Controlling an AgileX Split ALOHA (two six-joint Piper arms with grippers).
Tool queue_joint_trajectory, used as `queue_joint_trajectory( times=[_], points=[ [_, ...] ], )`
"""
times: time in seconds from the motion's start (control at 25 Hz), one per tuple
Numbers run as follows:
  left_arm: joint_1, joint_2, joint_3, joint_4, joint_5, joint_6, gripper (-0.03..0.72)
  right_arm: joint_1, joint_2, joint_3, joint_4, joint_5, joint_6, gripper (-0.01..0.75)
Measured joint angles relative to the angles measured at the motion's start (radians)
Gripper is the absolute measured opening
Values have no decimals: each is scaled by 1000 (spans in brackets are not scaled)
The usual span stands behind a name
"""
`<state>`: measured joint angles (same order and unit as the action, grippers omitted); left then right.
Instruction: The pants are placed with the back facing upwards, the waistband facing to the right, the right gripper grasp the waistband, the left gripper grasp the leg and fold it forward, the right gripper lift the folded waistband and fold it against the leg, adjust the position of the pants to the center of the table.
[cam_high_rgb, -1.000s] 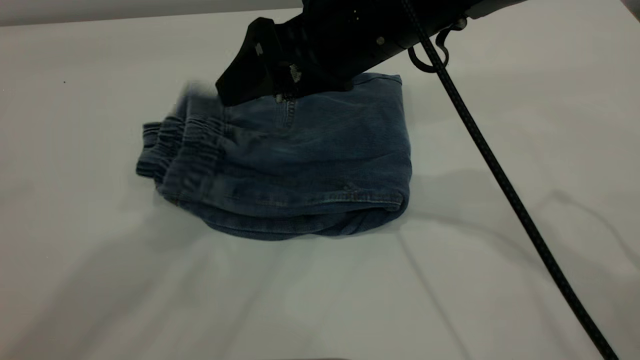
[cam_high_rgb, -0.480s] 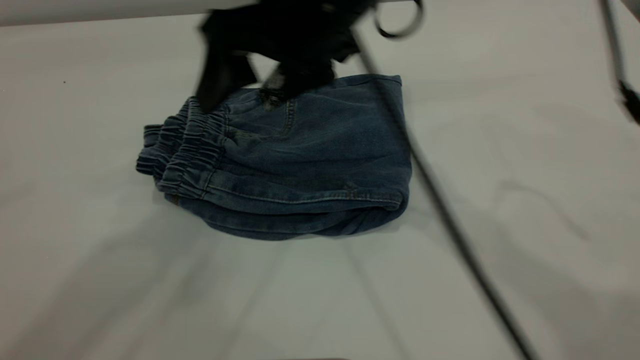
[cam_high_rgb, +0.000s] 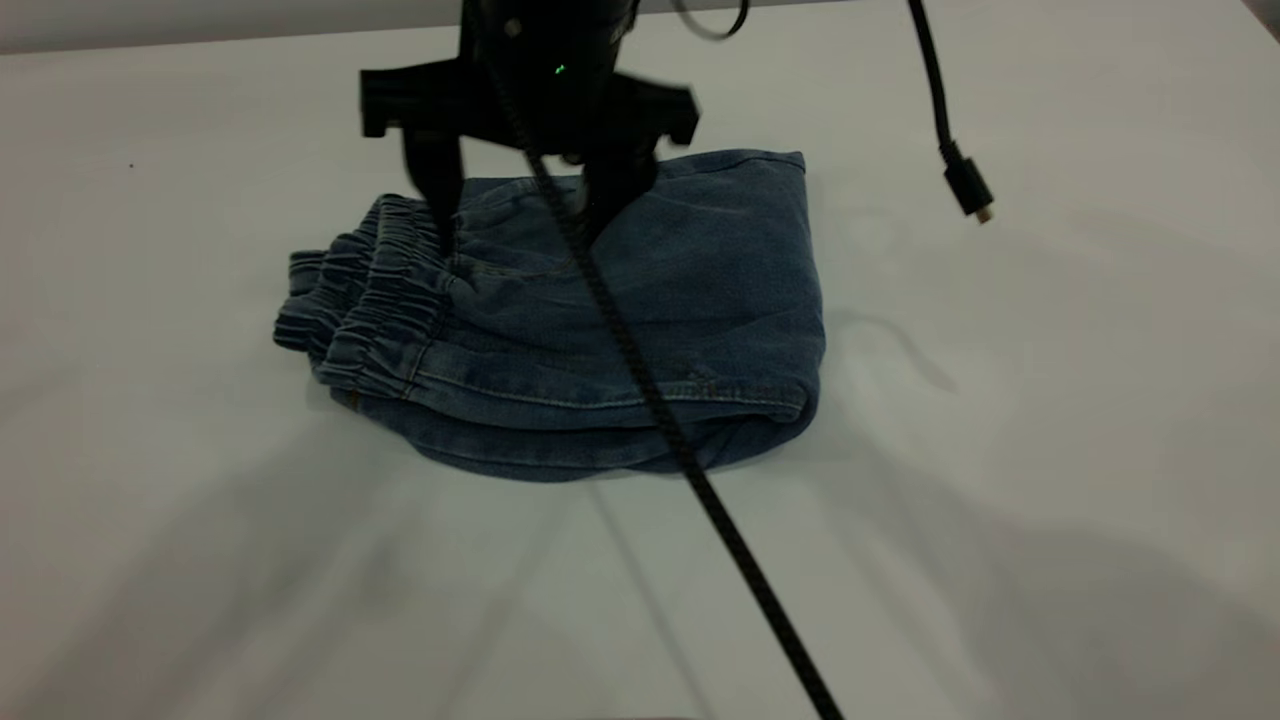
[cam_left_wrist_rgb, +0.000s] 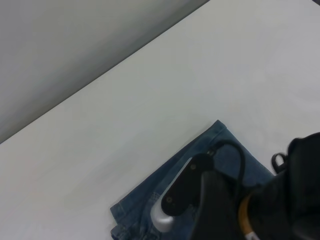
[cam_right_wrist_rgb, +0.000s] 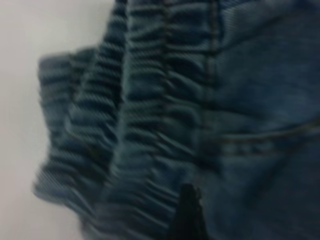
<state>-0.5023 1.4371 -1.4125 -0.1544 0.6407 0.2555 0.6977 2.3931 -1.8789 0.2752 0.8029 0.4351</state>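
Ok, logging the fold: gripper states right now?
Right gripper, black with green light: open, empty, over the folded blue denim pants.
Left gripper: not in view.

Pale grey wall (cam_left_wrist_rgb: 60, 45) — soft shadows

No readable text, label or number on pants (cam_high_rgb: 620, 310) (print seemingly folded under).

You see faded blue denim cloth pants (cam_high_rgb: 640, 300), their puckered elastic waistband (cam_high_rgb: 380, 290) ridged. Your smooth white table (cam_high_rgb: 1050, 480) looks matt.
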Motion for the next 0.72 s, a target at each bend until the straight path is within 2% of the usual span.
queue_joint_trajectory(
  times=[0.28, 0.72],
  points=[
    [0, 0, 0, 0, 20, 0, 462, 0, 81, -11, 10, -32, 89, 528],
    [0, 0, 0, 0, 24, 0, 462, 1, 107, -19, -242, 89, 195, 521]
  ],
)
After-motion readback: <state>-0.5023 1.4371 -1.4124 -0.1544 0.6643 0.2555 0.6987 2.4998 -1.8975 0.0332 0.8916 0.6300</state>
